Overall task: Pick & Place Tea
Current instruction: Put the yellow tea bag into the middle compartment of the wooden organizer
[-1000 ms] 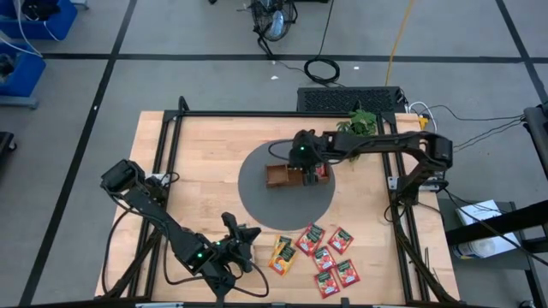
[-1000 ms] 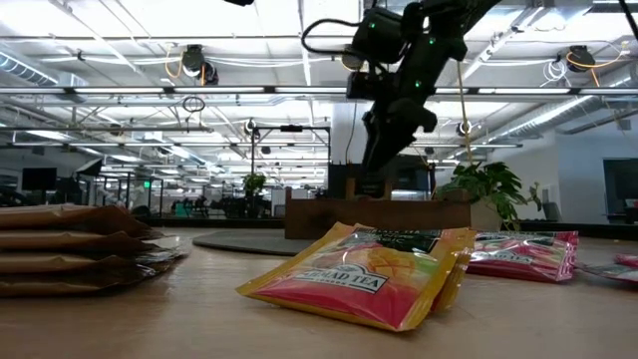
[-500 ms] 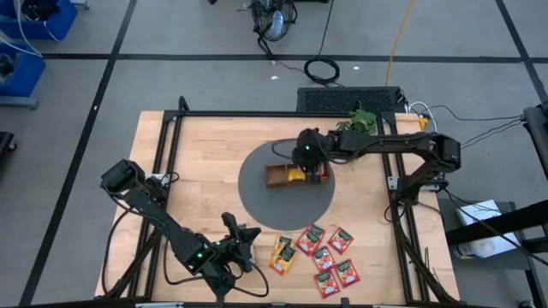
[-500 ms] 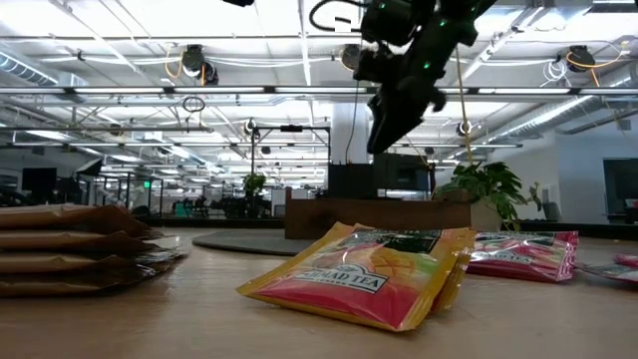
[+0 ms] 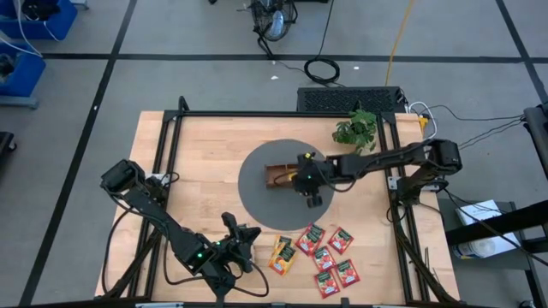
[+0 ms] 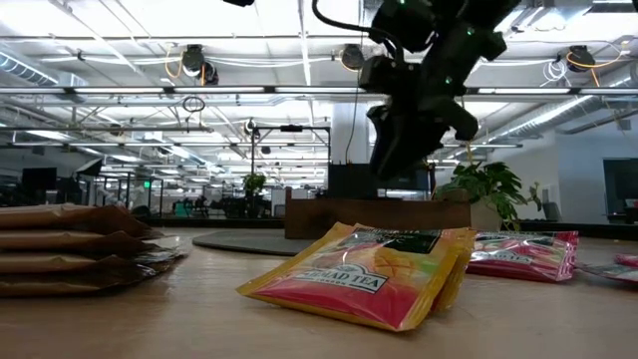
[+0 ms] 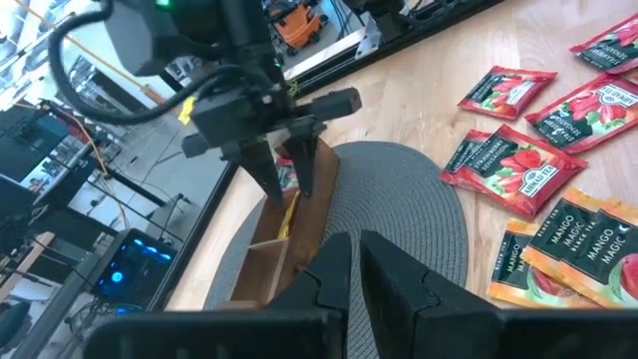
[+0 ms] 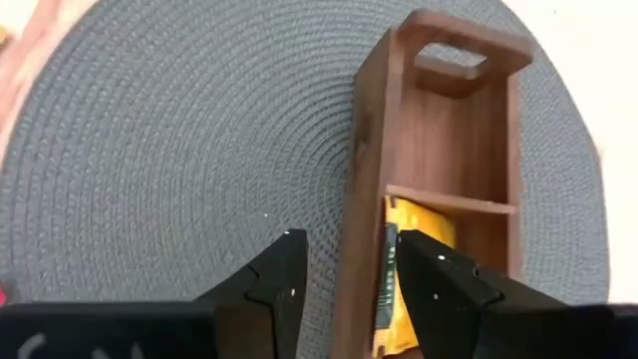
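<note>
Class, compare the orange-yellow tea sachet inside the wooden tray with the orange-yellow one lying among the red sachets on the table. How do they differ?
The sachet in the tray stands on edge in a compartment of the wooden tray; the loose orange-yellow sachet lies flat on the bare table. The first sits on the grey mat; the second lies off it, beside the red sachets. Both are orange-yellow.

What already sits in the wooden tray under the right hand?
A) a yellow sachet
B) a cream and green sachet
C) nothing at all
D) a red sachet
A: the right wrist view shows a yellow sachet standing in the wooden tray, beside an empty end compartment.
</note>
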